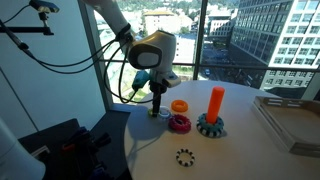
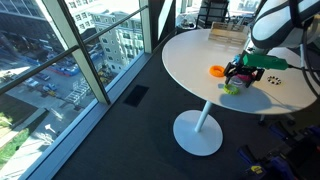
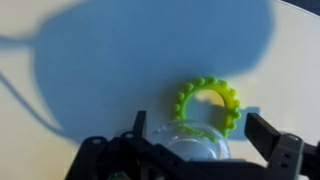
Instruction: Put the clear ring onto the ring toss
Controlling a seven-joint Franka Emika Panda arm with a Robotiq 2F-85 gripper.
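Observation:
In the wrist view the clear ring [image 3: 190,146] lies on the white table between my gripper's [image 3: 200,135] two fingers. It partly overlaps a yellow-green knobbed ring [image 3: 208,102]. The fingers stand apart on either side of the clear ring and do not touch it, so the gripper is open. In an exterior view the gripper [image 1: 156,110] reaches down to the table, left of the ring toss [image 1: 215,108], an orange peg on a dark teal toothed base. The gripper [image 2: 238,80] and yellow-green ring [image 2: 232,88] also show in an exterior view.
An orange ring [image 1: 179,106] lies behind a magenta ring [image 1: 180,124] between the gripper and the ring toss. A small black toothed ring [image 1: 184,156] lies nearer the table's front. A flat tray [image 1: 290,120] sits at the right. The table edge and glass wall are close.

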